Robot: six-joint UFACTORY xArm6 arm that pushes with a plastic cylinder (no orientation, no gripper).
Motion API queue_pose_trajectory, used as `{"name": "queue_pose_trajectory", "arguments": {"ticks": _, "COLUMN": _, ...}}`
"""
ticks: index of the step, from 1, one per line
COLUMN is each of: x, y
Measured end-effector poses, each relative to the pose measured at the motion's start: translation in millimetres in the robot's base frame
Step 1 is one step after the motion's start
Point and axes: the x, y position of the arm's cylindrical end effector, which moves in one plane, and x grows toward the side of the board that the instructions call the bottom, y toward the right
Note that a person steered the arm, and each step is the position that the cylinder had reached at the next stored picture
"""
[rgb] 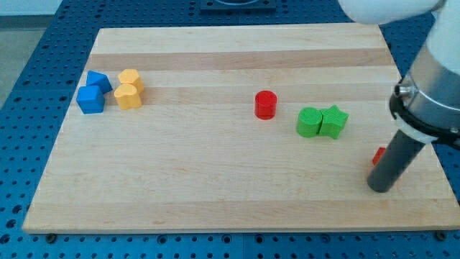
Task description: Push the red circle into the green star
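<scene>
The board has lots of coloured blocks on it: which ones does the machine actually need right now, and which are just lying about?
Needed for the job:
- red circle
- green star
- my tip, now at the view's lower right, right of both

Just lying about:
- green circle, touching the star's left side
- two blue blocks
- two yellow blocks
- small red piece behind the rod

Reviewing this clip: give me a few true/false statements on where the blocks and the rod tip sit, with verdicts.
1. The red circle touches the green star. False: bare board separates them, and a green circle sits between.
2. My tip is toward the view's bottom right, away from the red circle. True.
3. The blue blocks lie at the view's right. False: at the left.
4. Two yellow blocks sit beside the blue ones. True.
</scene>
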Motion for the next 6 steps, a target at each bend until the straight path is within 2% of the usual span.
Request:
{"name": "queue_pose_trajectory", "arguments": {"ticks": 2, "x": -10.3, "y": -53.9}}
{"name": "queue_pose_trajectory", "arguments": {"ticks": 4, "x": -70.3, "y": -112.7}}
{"name": "queue_pose_trajectory", "arguments": {"ticks": 6, "x": -94.9, "y": -152.4}}
